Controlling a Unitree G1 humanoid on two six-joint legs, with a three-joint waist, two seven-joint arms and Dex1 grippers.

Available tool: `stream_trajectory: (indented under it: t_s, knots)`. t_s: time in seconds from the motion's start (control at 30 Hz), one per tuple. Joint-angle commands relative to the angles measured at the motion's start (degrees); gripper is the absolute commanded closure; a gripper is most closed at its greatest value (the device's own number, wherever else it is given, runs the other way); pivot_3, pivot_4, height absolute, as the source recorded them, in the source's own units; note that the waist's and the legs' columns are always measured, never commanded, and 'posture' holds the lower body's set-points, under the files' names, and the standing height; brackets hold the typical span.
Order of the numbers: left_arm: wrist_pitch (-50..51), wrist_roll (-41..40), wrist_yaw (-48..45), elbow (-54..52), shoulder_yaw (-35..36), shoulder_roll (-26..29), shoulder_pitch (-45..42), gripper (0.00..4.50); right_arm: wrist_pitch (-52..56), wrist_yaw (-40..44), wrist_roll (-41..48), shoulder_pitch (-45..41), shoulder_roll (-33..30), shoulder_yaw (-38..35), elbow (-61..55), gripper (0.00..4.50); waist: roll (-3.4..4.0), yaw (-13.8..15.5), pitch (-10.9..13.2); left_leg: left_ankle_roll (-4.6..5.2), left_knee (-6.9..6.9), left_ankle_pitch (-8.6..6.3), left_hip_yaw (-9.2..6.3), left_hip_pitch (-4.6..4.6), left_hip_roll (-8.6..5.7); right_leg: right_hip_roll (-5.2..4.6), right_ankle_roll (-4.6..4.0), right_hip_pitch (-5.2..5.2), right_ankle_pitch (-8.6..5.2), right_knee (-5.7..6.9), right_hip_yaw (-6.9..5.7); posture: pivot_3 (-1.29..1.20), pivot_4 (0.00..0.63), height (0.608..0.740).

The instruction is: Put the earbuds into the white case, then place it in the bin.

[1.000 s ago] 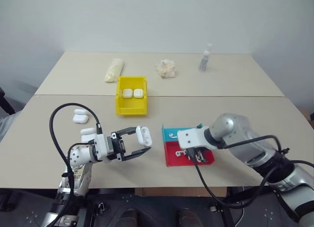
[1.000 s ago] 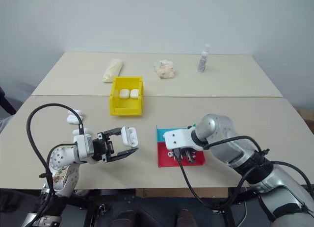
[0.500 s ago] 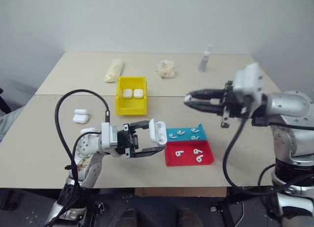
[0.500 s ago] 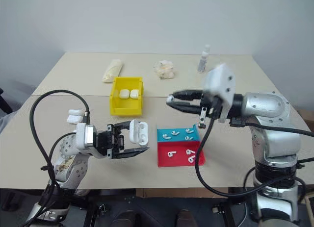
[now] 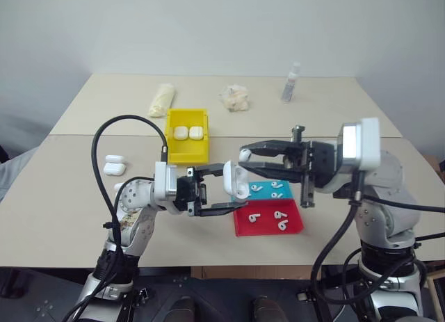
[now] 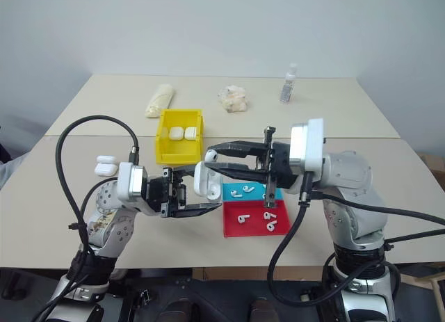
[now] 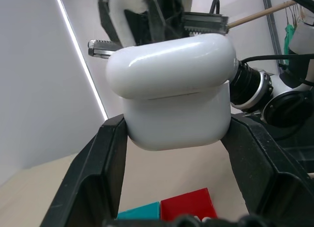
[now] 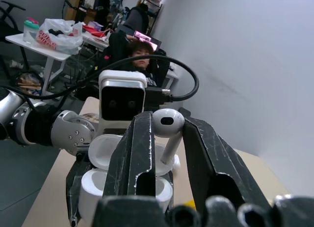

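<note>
Since a second ago our right pincer (image 5: 245, 155) rose from the tray, clamping a tiny glossy white stemmed earbud (image 8: 167, 129). Our left pincer (image 5: 233, 192) grips the small open white plastic case (image 5: 236, 182) well above the desk. Lower stem-first, slowly.

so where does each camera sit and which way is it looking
Left and right eye views: on the head, looking down over the beige table; both arms show.
Left wrist view: along the left tool, clamped on the small glossy white earbud case.
Right wrist view: along the right tool, pinching a tiny white stemmed earbud.
Shared: both wrist views show the case and the opposite tool.
</note>
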Motion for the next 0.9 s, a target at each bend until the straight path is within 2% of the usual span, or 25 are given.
stream_trajectory:
  t_s: [0.03,0.87,0.9]
  knots:
    - [0.4,0.0,0.9,-2.6,0.4,0.2,0.1,1.77,-2.4,-0.3,1.2,-0.2,-0.4,0.1,-0.5,3.83,0.00,0.0,0.0,0.00,0.00,0.00,-0.01,0.00,0.00,0.00,0.00,0.00,0.00,0.00,0.00,0.00,0.150,0.740]
    - [-0.2,0.9,1.0,-2.0,0.8,-0.4,0.3,1.77,-5.0,-0.6,-0.8,1.9,-3.7,4.3,2.6,3.83,0.00,0.0,0.0,0.00,-0.01,0.00,0.02,0.01,-0.01,0.00,0.00,0.01,0.00,-0.01,0.00,0.00,0.150,0.740]
    - [-0.3,1.0,0.9,-1.9,0.8,-0.4,0.4,1.77,-4.2,-0.5,-0.4,1.9,-4.1,4.4,2.5,3.48,0.00,0.1,0.0,0.00,-0.01,0.00,0.02,0.01,0.00,0.00,0.00,0.01,0.00,-0.01,0.00,0.00,0.150,0.740]
